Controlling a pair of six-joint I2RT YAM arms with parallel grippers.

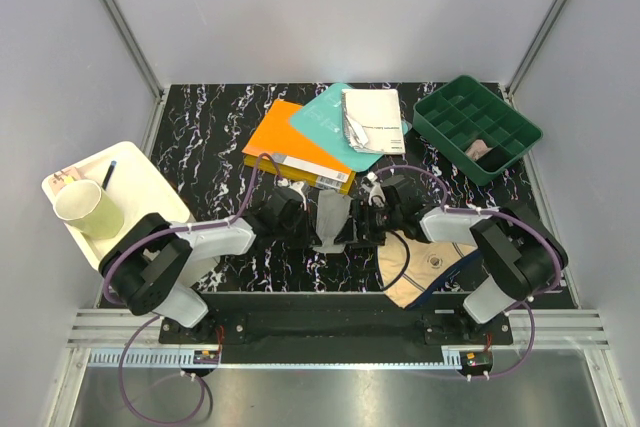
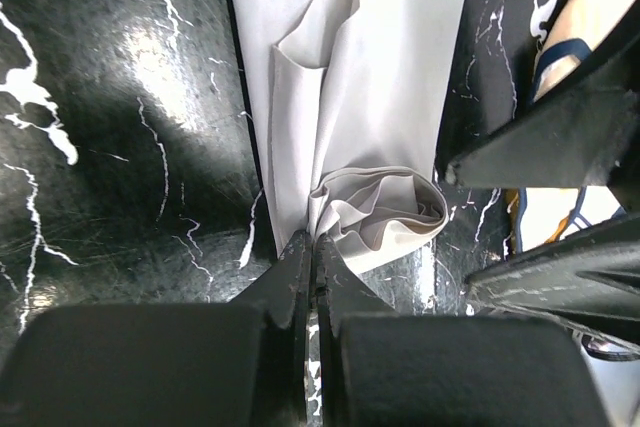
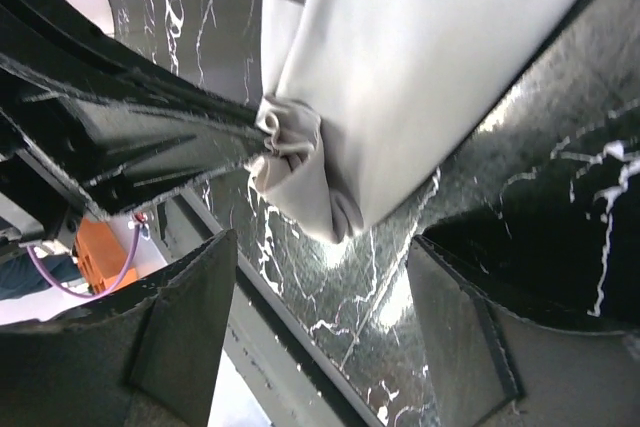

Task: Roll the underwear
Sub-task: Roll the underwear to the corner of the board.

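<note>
The light grey underwear (image 1: 331, 219) lies folded into a narrow strip on the black marble table, its near end curled into a small roll (image 2: 385, 215). My left gripper (image 2: 313, 245) is shut, and its tips pinch the fabric at the left edge of that roll; in the top view it is at the strip's left side (image 1: 303, 219). My right gripper (image 3: 330, 287) is open and empty, just off the roll's right end (image 3: 300, 172), at the strip's right side (image 1: 365, 217). The beige underwear with navy edging (image 1: 425, 265) lies flat under my right arm.
An orange book (image 1: 295, 147), a teal book (image 1: 328, 115) and a white booklet (image 1: 372, 119) lie behind the strip. A green compartment tray (image 1: 475, 127) stands at the back right. A white tray (image 1: 140, 182) with a cup (image 1: 88, 209) sits at the left.
</note>
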